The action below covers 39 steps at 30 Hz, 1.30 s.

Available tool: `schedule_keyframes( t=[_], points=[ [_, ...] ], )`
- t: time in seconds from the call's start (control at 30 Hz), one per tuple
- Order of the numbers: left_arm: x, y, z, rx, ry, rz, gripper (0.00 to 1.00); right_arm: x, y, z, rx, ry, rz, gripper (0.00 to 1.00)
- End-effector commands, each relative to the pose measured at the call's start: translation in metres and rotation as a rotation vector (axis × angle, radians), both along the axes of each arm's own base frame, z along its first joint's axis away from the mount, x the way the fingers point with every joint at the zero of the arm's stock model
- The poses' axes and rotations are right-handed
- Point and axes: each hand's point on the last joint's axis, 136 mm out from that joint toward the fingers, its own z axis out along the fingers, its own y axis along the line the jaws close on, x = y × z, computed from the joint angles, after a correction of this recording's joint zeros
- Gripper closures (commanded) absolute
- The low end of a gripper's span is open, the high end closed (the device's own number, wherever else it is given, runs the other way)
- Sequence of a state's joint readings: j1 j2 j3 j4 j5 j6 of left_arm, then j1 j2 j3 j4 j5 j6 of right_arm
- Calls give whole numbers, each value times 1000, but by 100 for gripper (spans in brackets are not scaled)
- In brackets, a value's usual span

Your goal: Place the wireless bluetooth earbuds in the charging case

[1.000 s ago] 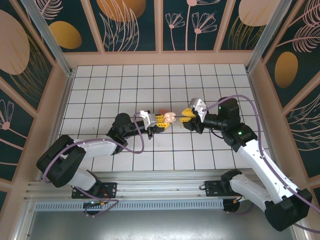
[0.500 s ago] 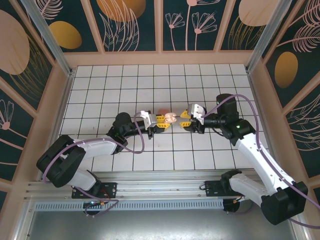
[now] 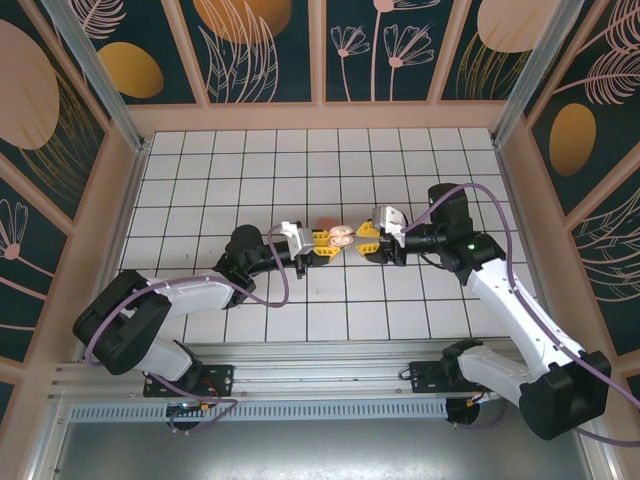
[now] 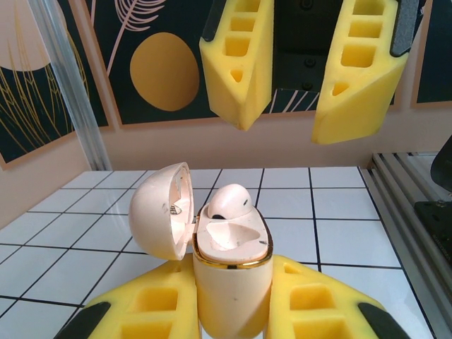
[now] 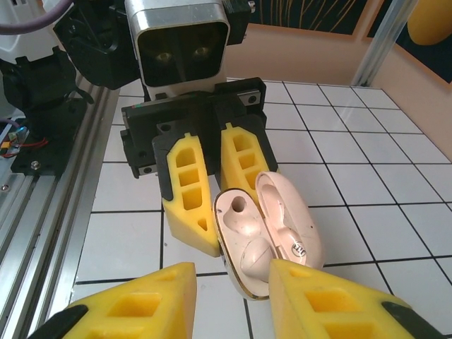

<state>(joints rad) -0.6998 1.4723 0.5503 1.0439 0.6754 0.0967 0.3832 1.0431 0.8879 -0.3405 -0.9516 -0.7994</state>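
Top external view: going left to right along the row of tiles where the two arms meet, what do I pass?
In order: left arm → left gripper → charging case → right gripper → right arm.

The white-tiled worktop (image 3: 400, 160) is sitting in even light — teal wall panels (image 3: 260, 50) with peach leaves are closing it in at 9, 12 and 3 o'clock, an aluminium rail (image 3: 300, 380) running along 6 o'clock.

top: overhead, far | wrists: close, low, facing each other | shared: charging case (image 3: 338, 236) (image 4: 233, 282) (image 5: 247, 247)
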Motion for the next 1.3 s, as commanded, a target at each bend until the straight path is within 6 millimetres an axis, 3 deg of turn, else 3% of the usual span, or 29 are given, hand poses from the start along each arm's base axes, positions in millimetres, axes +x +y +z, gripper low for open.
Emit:
schedule_keyframes(
  t=[0.0, 0.13, 0.4, 0.6, 0.77, 0.93, 1.27],
  points=[
    [-2, 0, 26, -57, -63, -8, 90, 1, 3, 8, -5, -34, 15, 67],
    [5, 9, 28, -112, -30, 65, 90, 10, 2, 5, -16, 49, -52, 67],
    [22, 32, -1, -199, 145, 144, 91, 46, -12, -17, 11, 390, -405, 66],
    [32, 52, -21, -255, 259, 246, 91, 77, -24, -55, 19, 747, -707, 67],
    [34, 58, -29, -263, 328, 280, 91, 103, -33, -104, -90, 963, -947, 68],
    [34, 66, -29, -251, 306, 326, 91, 116, -32, -146, -250, 1014, -1058, 68],
    [33, 73, -31, -145, 266, 388, 91, 127, -7, -208, -463, 1055, -1078, 66]
  ],
)
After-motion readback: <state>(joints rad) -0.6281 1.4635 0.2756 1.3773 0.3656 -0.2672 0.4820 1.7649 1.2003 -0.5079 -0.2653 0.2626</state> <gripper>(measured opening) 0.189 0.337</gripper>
